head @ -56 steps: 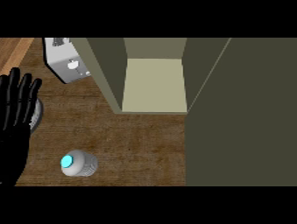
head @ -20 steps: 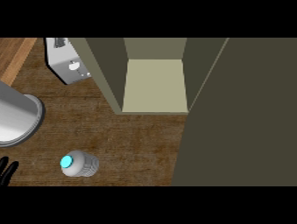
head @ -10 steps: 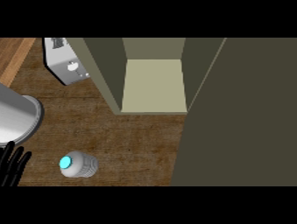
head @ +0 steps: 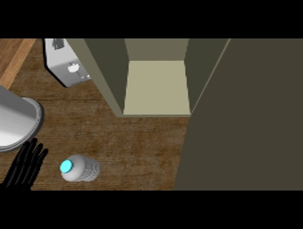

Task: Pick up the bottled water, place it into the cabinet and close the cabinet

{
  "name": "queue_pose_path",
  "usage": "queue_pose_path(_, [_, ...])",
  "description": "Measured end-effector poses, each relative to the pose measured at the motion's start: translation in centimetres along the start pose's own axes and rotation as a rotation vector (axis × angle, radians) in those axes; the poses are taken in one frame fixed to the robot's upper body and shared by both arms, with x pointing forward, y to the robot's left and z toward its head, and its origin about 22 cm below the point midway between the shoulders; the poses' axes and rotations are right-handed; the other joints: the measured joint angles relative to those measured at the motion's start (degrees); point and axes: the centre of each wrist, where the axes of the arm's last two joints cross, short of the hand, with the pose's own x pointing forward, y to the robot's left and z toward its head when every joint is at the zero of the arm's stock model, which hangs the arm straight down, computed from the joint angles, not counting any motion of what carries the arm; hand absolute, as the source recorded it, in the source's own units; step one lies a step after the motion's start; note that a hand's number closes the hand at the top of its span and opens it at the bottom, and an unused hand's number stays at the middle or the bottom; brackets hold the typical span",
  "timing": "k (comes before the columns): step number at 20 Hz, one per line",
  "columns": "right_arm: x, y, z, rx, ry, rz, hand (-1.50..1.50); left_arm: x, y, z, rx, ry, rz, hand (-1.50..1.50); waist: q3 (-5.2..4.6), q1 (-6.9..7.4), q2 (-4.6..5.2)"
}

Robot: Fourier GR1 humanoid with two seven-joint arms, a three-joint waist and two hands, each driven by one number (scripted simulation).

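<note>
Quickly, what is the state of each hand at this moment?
Left hand: open, fingers straight, holding nothing, beside the bottled water without touching it.
Right hand: not in view.

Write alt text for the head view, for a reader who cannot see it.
A black left hand, fingers straight, reaches beside a bottle with a cyan cap standing on a wooden counter. Beyond stands an open cabinet, its door swung out at right; a grey cylinder stands at left.
</note>
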Motion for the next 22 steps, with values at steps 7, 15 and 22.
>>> queue_pose_path(7, [0.2,0.1,-0.2,0.005,0.006,0.006,-1.5,-4.1,1.1,-0.9,0.0,0.063,0.014,-1.5,0.0,-0.03,0.0])
queue_pose_path(15, [0.4,0.2,-0.5,0.003,0.002,0.002,-1.5,-9.9,1.5,-2.3,-0.007,0.081,0.037,-1.5,-0.01,-0.15,0.03])
queue_pose_path(22, [0.2,0.6,-0.4,0.002,0.003,0.009,-1.5,-13.4,1.7,-2.7,0.005,0.07,0.062,-1.5,-0.01,-0.18,0.03])
